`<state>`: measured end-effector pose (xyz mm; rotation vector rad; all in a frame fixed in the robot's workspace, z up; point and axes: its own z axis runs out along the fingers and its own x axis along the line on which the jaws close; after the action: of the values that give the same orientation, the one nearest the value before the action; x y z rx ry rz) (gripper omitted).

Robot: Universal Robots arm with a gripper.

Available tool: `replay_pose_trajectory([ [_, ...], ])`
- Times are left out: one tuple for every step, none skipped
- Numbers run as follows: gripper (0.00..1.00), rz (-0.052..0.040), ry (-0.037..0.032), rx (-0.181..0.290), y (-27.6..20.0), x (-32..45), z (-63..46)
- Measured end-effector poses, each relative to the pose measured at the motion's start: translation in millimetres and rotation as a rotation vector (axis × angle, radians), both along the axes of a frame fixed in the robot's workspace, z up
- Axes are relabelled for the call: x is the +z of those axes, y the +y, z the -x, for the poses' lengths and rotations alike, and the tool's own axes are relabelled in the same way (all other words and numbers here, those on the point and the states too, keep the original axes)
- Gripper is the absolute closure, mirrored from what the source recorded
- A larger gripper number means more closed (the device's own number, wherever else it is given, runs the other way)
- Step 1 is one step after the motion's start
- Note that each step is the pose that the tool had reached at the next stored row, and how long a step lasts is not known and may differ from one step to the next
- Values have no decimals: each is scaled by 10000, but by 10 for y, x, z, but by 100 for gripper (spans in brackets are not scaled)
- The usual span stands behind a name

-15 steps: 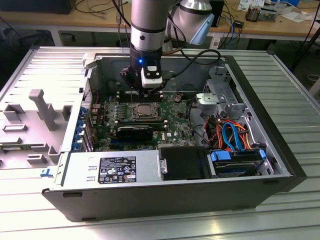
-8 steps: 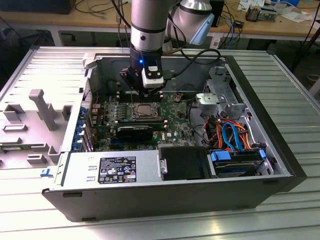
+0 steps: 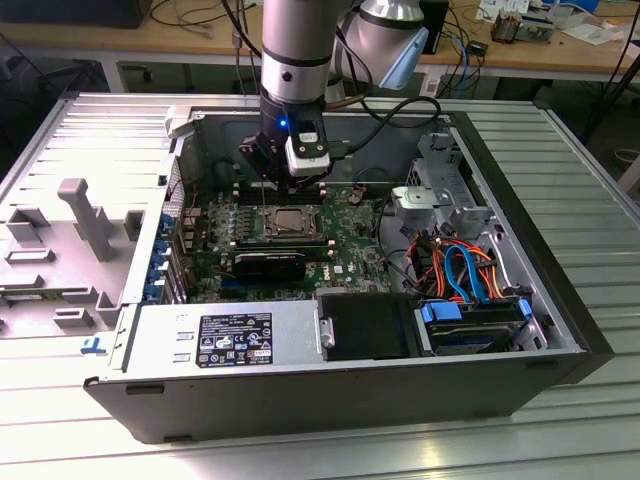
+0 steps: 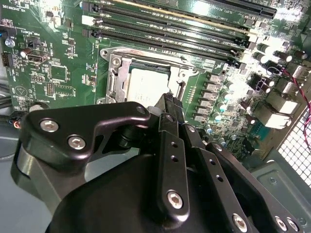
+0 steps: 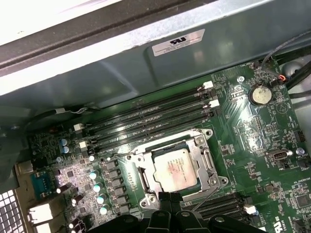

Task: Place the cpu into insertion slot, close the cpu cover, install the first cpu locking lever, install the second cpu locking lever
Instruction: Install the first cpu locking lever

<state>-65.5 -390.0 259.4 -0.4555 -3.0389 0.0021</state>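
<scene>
The cpu [image 5: 172, 168], a square chip with a dull silver top, lies in the insertion slot [image 5: 214, 180] on the green motherboard. The cpu cover [image 5: 146, 171], a silver frame, lies flat around the chip, which shows through its window. My gripper [image 5: 169, 200] hovers just above the socket's edge with its black fingers pressed together and nothing between them. A thin wire locking lever [image 5: 208, 196] slants out beside the fingertips. In the second wrist view the gripper [image 4: 170, 104] overlaps the cpu [image 4: 146, 87] and the cover [image 4: 118, 80]. In the exterior view the gripper [image 3: 283, 183] hangs over the socket [image 3: 292, 222].
Long memory slots [image 5: 150, 119] run beside the socket, with a coin battery [image 5: 261, 93] nearby. The case wall [image 5: 146, 63] rises close behind. A black card [image 3: 270, 265], the power supply [image 3: 220, 340] and a drive bay with blue and orange cables [image 3: 470, 270] fill the case.
</scene>
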Motion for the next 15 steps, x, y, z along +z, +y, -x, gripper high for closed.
replay_pose_trajectory([
  [89,-10,0,32,-3,0,1],
  [89,-21,-1,55,-5,0,0],
  [89,-25,0,65,-6,0,1],
  [89,-30,0,84,-6,0,0],
  [89,-34,-1,96,-6,0,0],
  [89,-36,-1,115,-6,0,0],
  [89,-37,0,129,-7,0,0],
  [89,-37,0,142,-7,0,1],
  [89,-38,0,159,-7,0,1],
  [89,-40,0,177,-7,0,1],
  [89,-43,0,199,-7,0,0],
  [89,-48,0,217,-7,0,1],
  [89,-55,0,247,-7,0,1],
  [89,-58,0,265,-7,0,1],
  [89,-62,0,297,-7,0,1],
])
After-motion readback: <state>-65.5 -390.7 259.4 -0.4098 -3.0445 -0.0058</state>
